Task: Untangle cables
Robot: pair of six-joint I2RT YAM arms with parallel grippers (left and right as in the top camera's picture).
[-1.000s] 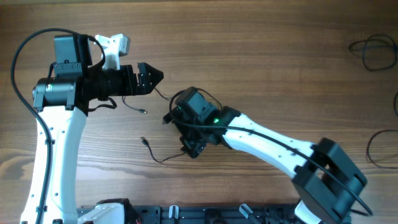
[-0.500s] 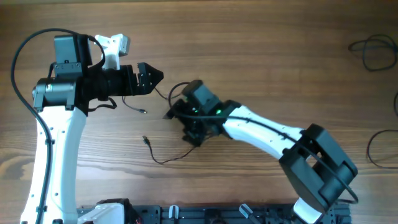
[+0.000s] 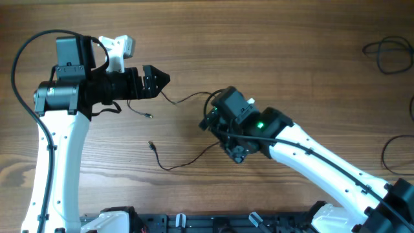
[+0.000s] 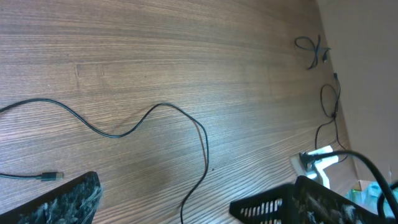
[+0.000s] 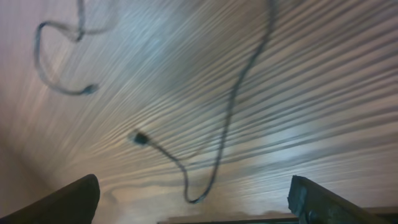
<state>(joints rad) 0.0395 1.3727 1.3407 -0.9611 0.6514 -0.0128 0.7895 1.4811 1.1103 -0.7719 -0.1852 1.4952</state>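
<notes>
Thin black cables lie as loose strands on the wooden table. One strand (image 3: 187,98) runs from below my left gripper (image 3: 160,77) toward my right gripper (image 3: 223,133). A second strand (image 3: 178,165) curves from a small plug (image 3: 150,145) to under the right gripper. A short end (image 3: 143,114) lies below the left gripper. The left gripper (image 4: 177,204) is open above a wavy strand (image 4: 124,129). The right gripper (image 5: 196,202) is open over a blurred looped strand (image 5: 227,124) with a plug (image 5: 138,137). Neither holds anything.
A knotted cable bundle (image 3: 388,55) lies at the far right back, also in the left wrist view (image 4: 313,50). Another cable loop (image 3: 394,152) lies at the right edge. The arm bases' black rail (image 3: 213,223) runs along the front edge.
My right gripper has moved right and slightly forward, away from the left gripper. The strands it was over now lie stretched out and apart. The left arm has not moved.
</notes>
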